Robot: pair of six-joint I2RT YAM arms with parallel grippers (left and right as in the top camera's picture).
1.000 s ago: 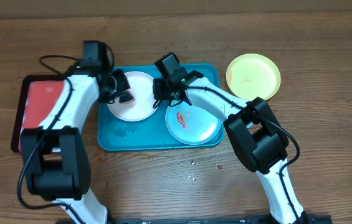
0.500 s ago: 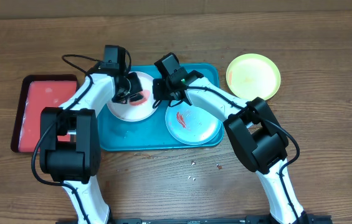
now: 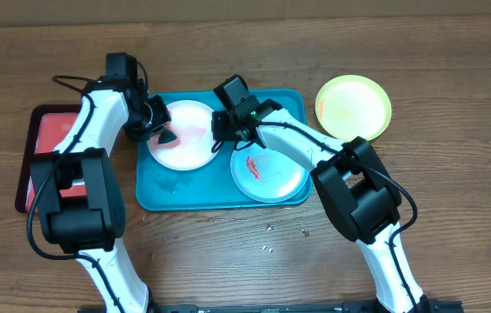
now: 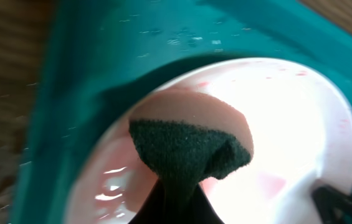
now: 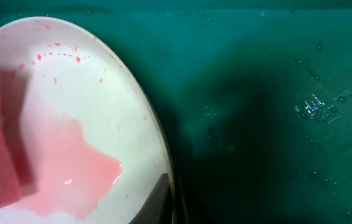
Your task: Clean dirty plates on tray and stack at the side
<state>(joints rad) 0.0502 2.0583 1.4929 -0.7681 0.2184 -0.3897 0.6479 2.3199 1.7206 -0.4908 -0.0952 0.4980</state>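
The white plate [image 3: 189, 139] lies at the back left of the teal tray [image 3: 219, 198], wet with a pink smear [image 5: 70, 168]. My left gripper [image 3: 160, 132] is shut on a sponge [image 4: 188, 155] with a dark green face and a pink body, pressed onto the plate's left part [image 4: 300, 124]. My right gripper [image 3: 225, 130] is shut on the plate's right rim [image 5: 163, 168]. A light blue plate [image 3: 267, 174] with a red smear lies on the tray's right half. The yellow-green plate [image 3: 353, 106] rests on the table, right of the tray.
A smaller red tray [image 3: 54, 143] with a dark rim sits to the left of the teal tray, under my left arm. Small drops [image 3: 269, 247] dot the wooden table in front of the tray.
My left gripper swept the sponge right across the white plate and then back to its left edge. The pink smear is still on the plate. The right gripper has not moved.
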